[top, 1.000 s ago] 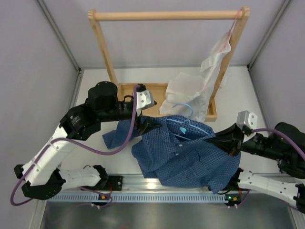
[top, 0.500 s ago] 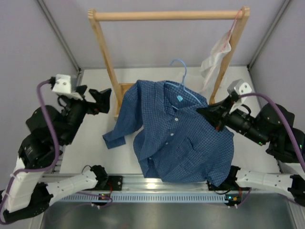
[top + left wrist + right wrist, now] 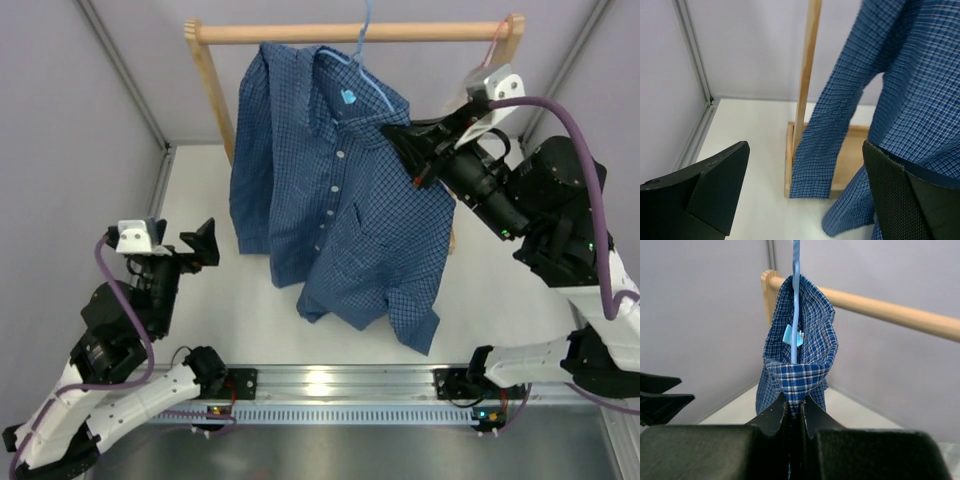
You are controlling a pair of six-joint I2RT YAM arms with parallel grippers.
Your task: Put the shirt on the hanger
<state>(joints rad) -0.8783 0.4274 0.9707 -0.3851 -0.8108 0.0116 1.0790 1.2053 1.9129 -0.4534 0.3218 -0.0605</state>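
The dark blue checked shirt [image 3: 340, 190] hangs on the light blue hanger [image 3: 362, 40], high up in front of the wooden rail [image 3: 420, 32]. The hanger's hook runs out of the top of the view, so I cannot tell if it rests on the rail. My right gripper [image 3: 402, 138] is shut on the shirt's shoulder; the wrist view shows the cloth [image 3: 796, 377] pinched between the jaws of that gripper [image 3: 795, 402], with the hanger wire [image 3: 796, 295] rising above. My left gripper [image 3: 203, 243] is low at the left, open and holding nothing. From my left gripper [image 3: 805, 150], a sleeve [image 3: 832, 130] dangles ahead.
The wooden rack has a left post [image 3: 218, 100] and a tray base [image 3: 852, 165] on the white table [image 3: 200, 320]. A pink hanger hook [image 3: 497, 38] sits at the rail's right end. Grey walls close in on both sides.
My right arm has lifted the shirt on its hanger from the table up to the rail. My left gripper let go of the shirt, opened wide and drew back to the near left.
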